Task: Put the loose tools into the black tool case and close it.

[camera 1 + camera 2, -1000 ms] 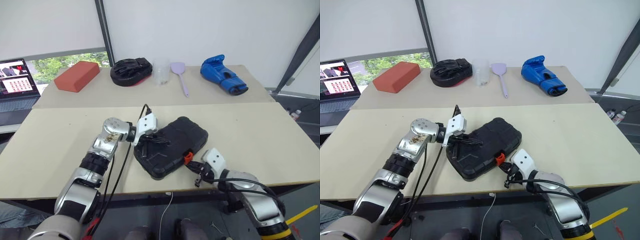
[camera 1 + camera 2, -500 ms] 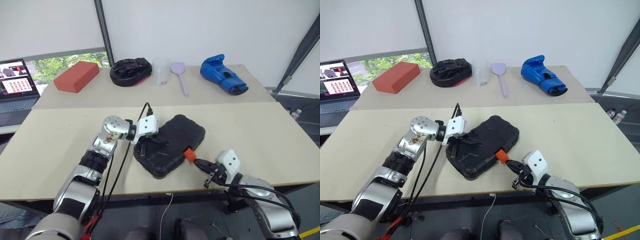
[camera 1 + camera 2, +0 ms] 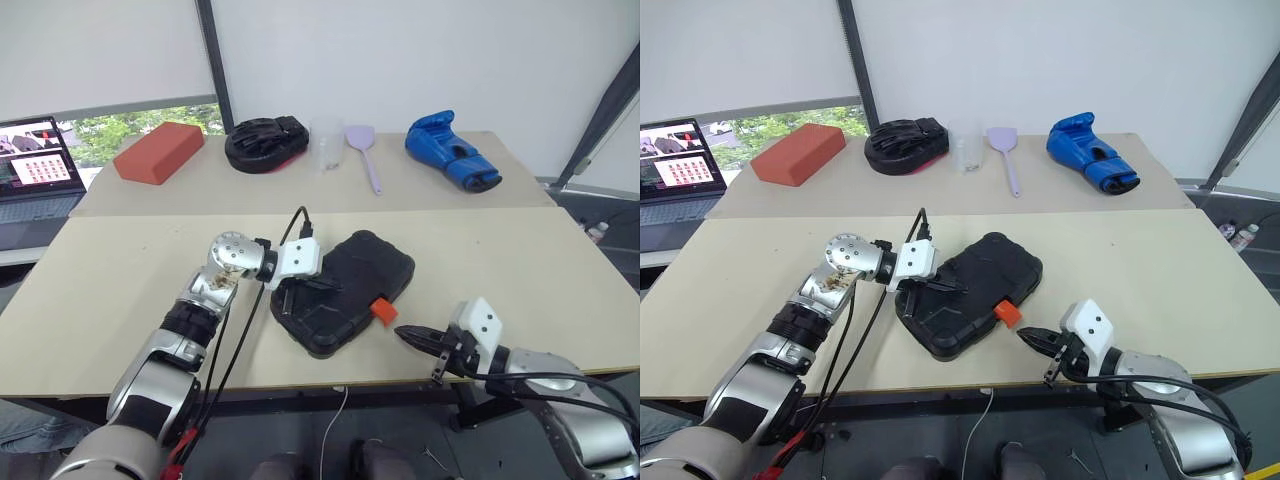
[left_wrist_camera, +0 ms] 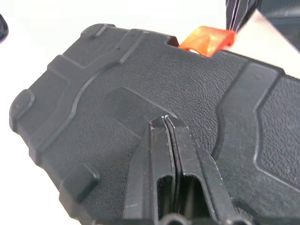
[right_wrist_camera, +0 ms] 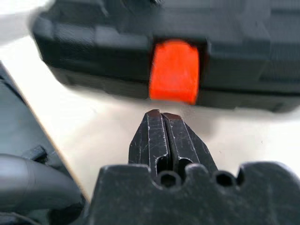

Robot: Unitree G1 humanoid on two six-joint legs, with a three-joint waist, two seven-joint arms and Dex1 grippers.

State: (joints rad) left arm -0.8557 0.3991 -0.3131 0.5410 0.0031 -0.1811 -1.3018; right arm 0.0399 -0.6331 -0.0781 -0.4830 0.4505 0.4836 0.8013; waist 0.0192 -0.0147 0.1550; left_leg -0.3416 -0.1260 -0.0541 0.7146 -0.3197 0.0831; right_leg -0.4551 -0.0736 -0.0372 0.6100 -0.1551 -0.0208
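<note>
**Latch facing the right end effector**

The black tool case [image 3: 343,291] is lying closed near the surface's [image 3: 110,270] front edge. The left end effector [image 4: 166,123], pinched shut, is pressing its lid; the right end effector [image 5: 161,116], also shut and empty, is pointing straight at the orange latch [image 5: 174,70], just apart.

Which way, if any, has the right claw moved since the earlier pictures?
Yes. The shut right claw has backed away from the case's orange latch, to the right.
</note>
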